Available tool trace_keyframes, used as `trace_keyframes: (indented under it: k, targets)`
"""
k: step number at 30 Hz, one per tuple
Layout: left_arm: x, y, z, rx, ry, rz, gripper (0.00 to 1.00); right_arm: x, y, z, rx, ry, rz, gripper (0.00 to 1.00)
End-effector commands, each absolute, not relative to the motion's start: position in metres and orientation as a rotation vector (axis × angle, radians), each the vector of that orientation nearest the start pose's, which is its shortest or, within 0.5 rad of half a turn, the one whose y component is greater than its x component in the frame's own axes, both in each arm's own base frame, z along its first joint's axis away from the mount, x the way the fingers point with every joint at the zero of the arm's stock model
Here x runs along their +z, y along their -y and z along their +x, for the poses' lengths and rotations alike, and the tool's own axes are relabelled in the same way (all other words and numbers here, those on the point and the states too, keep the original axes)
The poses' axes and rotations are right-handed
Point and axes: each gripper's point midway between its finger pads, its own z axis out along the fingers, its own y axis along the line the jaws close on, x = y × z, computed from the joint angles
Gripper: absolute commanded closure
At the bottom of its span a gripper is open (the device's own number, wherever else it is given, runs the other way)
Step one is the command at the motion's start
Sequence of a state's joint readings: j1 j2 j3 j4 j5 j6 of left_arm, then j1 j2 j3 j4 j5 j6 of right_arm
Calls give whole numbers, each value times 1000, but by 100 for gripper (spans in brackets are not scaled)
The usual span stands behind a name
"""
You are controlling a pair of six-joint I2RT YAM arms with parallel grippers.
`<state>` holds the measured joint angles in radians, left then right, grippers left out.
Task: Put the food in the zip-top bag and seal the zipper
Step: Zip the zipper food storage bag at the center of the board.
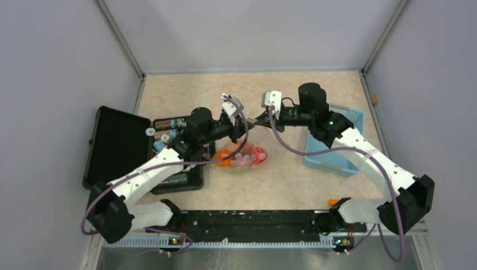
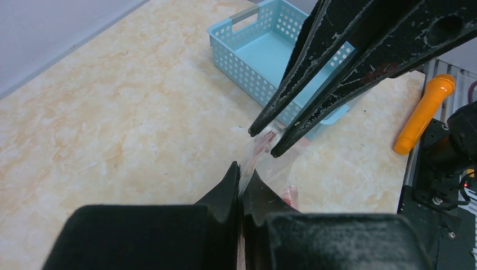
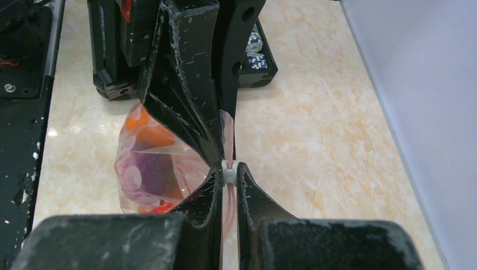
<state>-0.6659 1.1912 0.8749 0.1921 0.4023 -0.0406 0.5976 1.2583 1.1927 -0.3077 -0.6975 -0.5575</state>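
Your left claw (image 2: pixel 242 169) is pinched together on the pinkish-red zipper strip (image 3: pixel 228 214) of the clear crinkly plastic zip-top bag (image 1: pixel 244 157). Your right claw (image 3: pixel 228 169), nearly tip to tip with it, is clamped on the tiny white slider (image 3: pixel 227 173), and the bag hangs below both claws over the beige marbled tabletop (image 2: pixel 112 112) with the glossy toy fruits (image 3: pixel 149 135) inside. Past the right claw sits a light-blue perforated plastic basket (image 2: pixel 264 56), out beyond the left claw's arm lies an open black case (image 1: pixel 118 146), and plain grey walls (image 1: pixel 242 34) with metal corner posts (image 1: pixel 121 39) close in the table on three sides.
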Motion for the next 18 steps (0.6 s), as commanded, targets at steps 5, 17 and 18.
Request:
trace_keyframes:
  k: [5, 17, 18]
  targets:
    - [313, 293, 276, -824, -1408, 770, 100, 278, -284, 273, 639, -1415, -1396, 100]
    - [315, 288, 278, -800, -1406, 734, 100, 274, -285, 261, 696, -1410, -1441, 100]
    - [315, 288, 278, -803, -1405, 734, 100, 271, -284, 263, 685, -1427, -1446, 100]
